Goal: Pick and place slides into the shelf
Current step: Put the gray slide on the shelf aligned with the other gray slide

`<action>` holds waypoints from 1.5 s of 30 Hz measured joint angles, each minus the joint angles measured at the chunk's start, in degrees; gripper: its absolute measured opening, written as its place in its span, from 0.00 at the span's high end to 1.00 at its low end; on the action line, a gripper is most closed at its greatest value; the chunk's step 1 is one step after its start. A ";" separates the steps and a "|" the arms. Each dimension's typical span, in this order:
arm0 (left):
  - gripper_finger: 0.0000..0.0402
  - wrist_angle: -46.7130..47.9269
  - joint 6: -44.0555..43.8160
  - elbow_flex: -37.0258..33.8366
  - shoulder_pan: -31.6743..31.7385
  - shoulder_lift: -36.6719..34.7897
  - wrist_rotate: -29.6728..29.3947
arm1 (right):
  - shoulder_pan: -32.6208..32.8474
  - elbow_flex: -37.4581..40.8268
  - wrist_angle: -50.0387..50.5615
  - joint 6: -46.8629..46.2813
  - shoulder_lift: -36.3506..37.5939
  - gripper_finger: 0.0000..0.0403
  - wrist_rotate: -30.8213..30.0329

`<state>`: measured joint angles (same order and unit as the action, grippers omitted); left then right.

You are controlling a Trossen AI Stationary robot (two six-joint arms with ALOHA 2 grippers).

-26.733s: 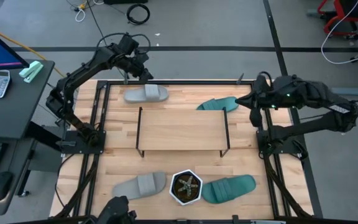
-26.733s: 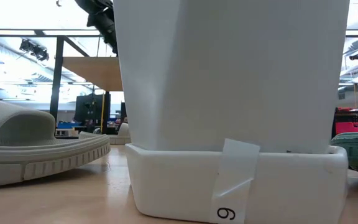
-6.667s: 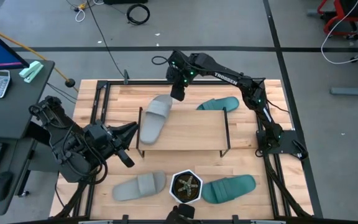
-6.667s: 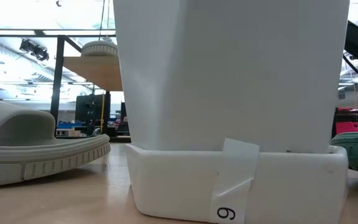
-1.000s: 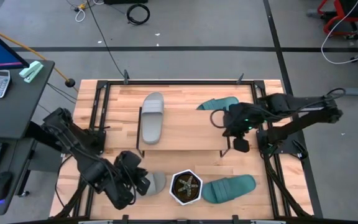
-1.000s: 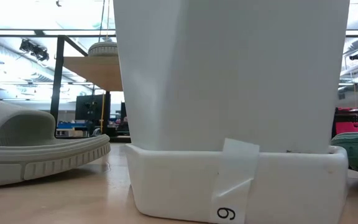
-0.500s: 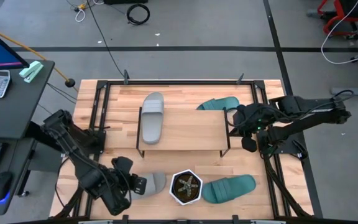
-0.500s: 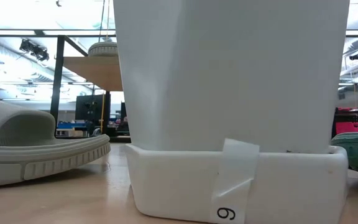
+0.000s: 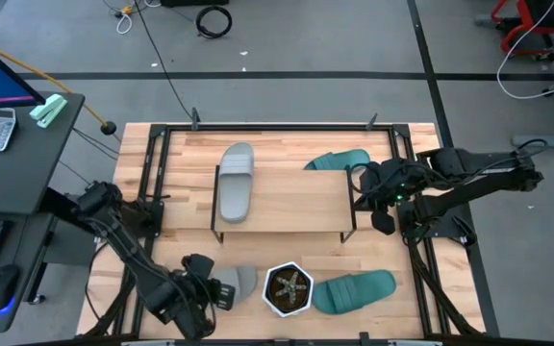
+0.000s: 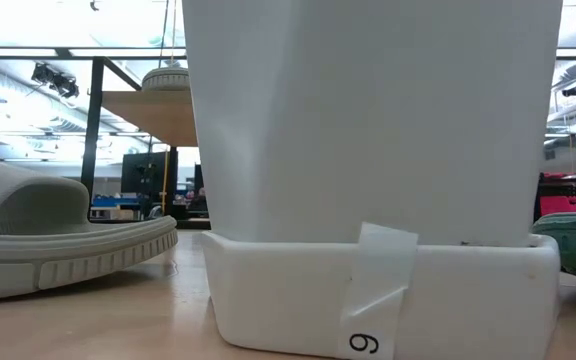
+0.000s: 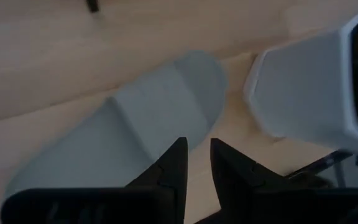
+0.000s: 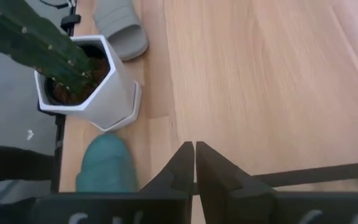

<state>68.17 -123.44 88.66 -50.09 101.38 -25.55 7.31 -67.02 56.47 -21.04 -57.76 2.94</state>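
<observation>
A light grey slide (image 9: 236, 181) lies flat on the top board of the shelf (image 9: 296, 204), at its left end. One teal slide (image 9: 339, 160) lies on the table behind the shelf, and the other teal slide (image 9: 354, 290) lies at the near right. The second grey slide (image 9: 237, 281) (image 11: 129, 124) lies sole-down at the near left. My left gripper (image 9: 221, 293) (image 11: 196, 163) hovers over this slide's near edge, its fingers a narrow gap apart. My right gripper (image 9: 381, 221) (image 12: 194, 152) is shut and empty by the shelf's right end.
The white hexagonal potted plant (image 9: 289, 288) (image 11: 316, 93) stands between the near grey slide and the near teal slide, close beside my left gripper. It fills most of the low view (image 10: 368, 150). A black frame (image 9: 162, 135) borders the tabletop.
My left gripper has moved from the table's far side to over the near grey slide. My right gripper has moved lower and a little toward the table's near edge. The light grey slide has moved from the table behind the shelf onto its top board; no other slide has moved.
</observation>
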 joint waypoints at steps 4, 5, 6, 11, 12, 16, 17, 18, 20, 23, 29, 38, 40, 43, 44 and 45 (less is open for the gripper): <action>0.79 0.43 -1.84 0.00 -2.44 0.00 0.54 | -0.04 0.00 -0.10 -2.88 -0.02 0.94 0.02; 0.78 0.41 -2.10 0.00 -3.08 0.00 0.46 | -0.04 0.00 -0.12 -3.42 -0.02 0.93 0.02; 0.77 0.41 -2.23 0.00 -3.65 0.00 0.45 | -0.04 0.00 -0.17 -4.09 -0.02 0.93 0.01; 0.70 1.31 -1.97 -0.07 -4.63 1.42 -0.40 | -0.04 0.00 -1.05 -7.91 -0.04 0.90 -2.42; 0.69 1.65 -1.99 -0.07 -4.87 1.44 -0.65 | -0.04 0.00 -1.18 -8.86 -0.04 0.89 -2.98; 0.64 1.87 -3.80 -0.07 -5.83 1.83 -0.71 | -0.04 0.00 -2.96 -11.73 -0.04 0.86 -4.17; 0.63 1.75 -5.16 -0.07 -5.98 1.79 -0.46 | -0.04 0.00 -3.37 -12.30 -0.04 0.86 -4.17; 0.63 1.27 -5.78 -0.07 -6.11 1.75 0.03 | -0.04 0.00 -3.96 -12.77 -0.04 0.85 -4.20; 0.63 -0.41 -6.40 -0.07 -6.12 1.75 1.22 | -0.04 0.00 -5.01 -13.75 -0.04 0.84 -4.21; 0.63 -2.58 -7.87 -0.07 -6.38 1.80 1.24 | -0.04 0.00 -6.67 -14.87 -0.04 0.83 -4.45; 0.65 -6.10 -9.56 -3.02 -5.72 2.12 2.82 | 0.00 0.00 -8.09 -16.41 -0.06 0.82 -4.50; 0.67 -19.81 -10.08 -12.22 -3.91 2.23 -4.52 | 0.00 0.00 -8.37 -17.06 -0.06 0.82 -3.96; 0.67 -19.23 -9.33 -12.22 -3.72 2.23 -7.25 | 0.00 0.00 -8.39 -17.60 -0.06 0.82 -3.46; 0.66 -18.60 -7.54 -12.22 -3.88 2.23 -9.69 | 0.00 0.00 -8.39 -17.84 -0.06 0.82 -2.92; 0.66 -18.64 -6.95 -12.22 -4.10 2.23 -9.89 | 0.00 0.00 -8.40 -17.89 -0.06 0.82 -2.86; 0.67 -18.57 -6.29 -12.22 -4.41 2.23 -10.70 | 0.00 0.00 -8.41 -17.89 -0.06 0.82 -2.86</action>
<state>49.60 -129.73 76.44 -54.50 103.61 -36.25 7.31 -67.02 48.05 -38.94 -57.82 0.08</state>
